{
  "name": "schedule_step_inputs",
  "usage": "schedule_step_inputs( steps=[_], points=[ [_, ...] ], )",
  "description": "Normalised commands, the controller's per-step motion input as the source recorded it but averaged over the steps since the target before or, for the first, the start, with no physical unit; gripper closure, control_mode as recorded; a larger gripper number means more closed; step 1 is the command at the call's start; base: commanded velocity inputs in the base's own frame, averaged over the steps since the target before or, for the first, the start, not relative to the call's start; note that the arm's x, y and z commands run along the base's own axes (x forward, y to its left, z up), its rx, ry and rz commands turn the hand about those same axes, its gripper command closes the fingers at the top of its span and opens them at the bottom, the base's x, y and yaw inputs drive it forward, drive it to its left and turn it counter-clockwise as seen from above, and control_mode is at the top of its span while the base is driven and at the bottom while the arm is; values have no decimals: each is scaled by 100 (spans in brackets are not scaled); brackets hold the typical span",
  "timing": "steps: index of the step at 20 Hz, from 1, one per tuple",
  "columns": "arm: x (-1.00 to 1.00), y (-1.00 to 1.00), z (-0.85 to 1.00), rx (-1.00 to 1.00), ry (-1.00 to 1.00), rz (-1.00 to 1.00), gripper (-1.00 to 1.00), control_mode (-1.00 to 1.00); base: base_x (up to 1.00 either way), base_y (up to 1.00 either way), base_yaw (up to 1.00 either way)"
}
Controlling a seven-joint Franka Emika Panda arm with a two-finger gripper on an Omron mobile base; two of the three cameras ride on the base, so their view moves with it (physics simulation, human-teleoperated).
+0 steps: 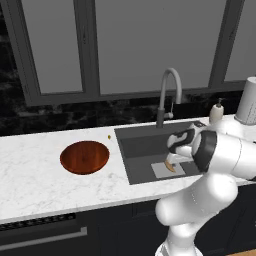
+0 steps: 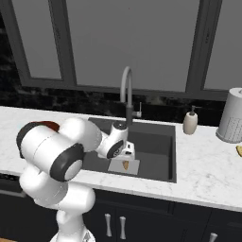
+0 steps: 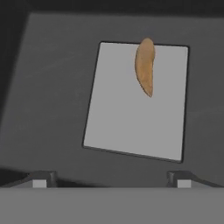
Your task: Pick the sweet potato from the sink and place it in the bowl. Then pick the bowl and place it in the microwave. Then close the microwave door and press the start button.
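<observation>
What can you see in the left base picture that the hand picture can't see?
The left base view alone shows the bowl sitting on the white counter left of the sink, the curved faucet and a soap bottle. The hand view alone shows the gripper fingertips standing wide apart with nothing between them. Both views share the sweet potato, lying on the lighter grey square at the sink's bottom.
</observation>
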Motion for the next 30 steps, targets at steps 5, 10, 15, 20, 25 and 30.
schedule_step_inputs(
  steps=[5,10,15,20,25,30],
  points=[
    [18,0,-2,0,0,0,-100,-100,0,0,0],
    [28,0,-16,0,0,0,-100,-100,0,0,0],
    [24,0,-31,0,0,0,-100,-100,0,0,0],
    [28,-3,-31,0,0,0,-100,-100,0,0,0],
    [32,-6,-25,0,0,0,-100,-100,0,0,0],
    [32,-5,-26,0,0,0,-100,-100,0,0,0]
  ],
)
